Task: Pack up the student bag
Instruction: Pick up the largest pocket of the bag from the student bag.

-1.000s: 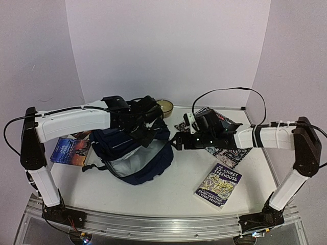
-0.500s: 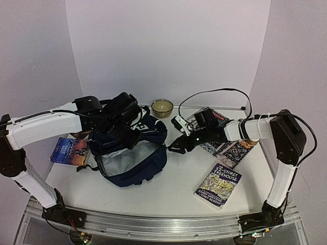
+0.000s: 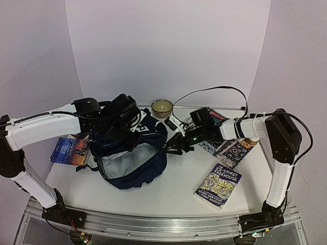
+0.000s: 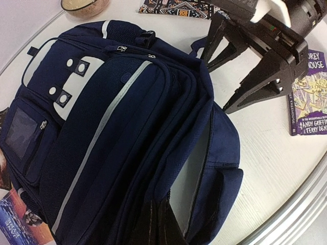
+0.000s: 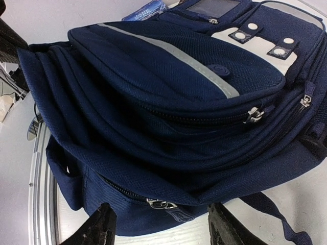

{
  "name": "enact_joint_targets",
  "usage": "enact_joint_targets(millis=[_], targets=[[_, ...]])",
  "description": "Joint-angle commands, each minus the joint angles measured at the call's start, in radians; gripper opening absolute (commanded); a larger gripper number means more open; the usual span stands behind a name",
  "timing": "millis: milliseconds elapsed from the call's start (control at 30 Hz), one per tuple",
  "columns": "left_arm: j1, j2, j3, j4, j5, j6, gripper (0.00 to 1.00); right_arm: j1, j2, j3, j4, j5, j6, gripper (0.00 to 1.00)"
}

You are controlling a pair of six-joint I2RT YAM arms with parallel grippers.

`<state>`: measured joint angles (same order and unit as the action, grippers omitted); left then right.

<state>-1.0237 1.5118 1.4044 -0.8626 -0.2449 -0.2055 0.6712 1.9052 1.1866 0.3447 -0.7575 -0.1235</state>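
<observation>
White table (image 3: 173, 179) with student bag (image 3: 152, 164); right claw (image 4: 214, 84) wide, whole in top view; left claw (image 3: 123, 135) tight on bag.

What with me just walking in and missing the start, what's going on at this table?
Two robot arms are working on a backpack. The left gripper is shut on its edge by the opening; the right gripper, jaws apart, sits at the bag's side near a zipper pull. A book lies on the table, unpacked.

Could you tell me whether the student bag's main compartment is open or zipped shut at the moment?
Open. The student bag gapes along its unzipped edge, and its pale inner lining shows from above.
</observation>
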Motion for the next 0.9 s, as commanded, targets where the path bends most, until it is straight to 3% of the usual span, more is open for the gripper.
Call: enact_joint_targets(millis=[0, 400, 867], targets=[[-0.001, -0.084, 0.026, 0.116, 0.018, 0.004, 0.0, 0.01, 0.029, 0.028, -0.003, -0.061, -0.034, 0.6], [-0.001, -0.126, -0.008, 0.145, 0.047, -0.013, 0.0, 0.01, 0.065, 0.074, -0.048, -0.138, -0.08, 0.54], [-0.001, -0.188, -0.058, 0.166, 0.036, -0.034, 0.0, 0.01, 0.067, 0.088, -0.11, -0.131, -0.117, 0.07]])
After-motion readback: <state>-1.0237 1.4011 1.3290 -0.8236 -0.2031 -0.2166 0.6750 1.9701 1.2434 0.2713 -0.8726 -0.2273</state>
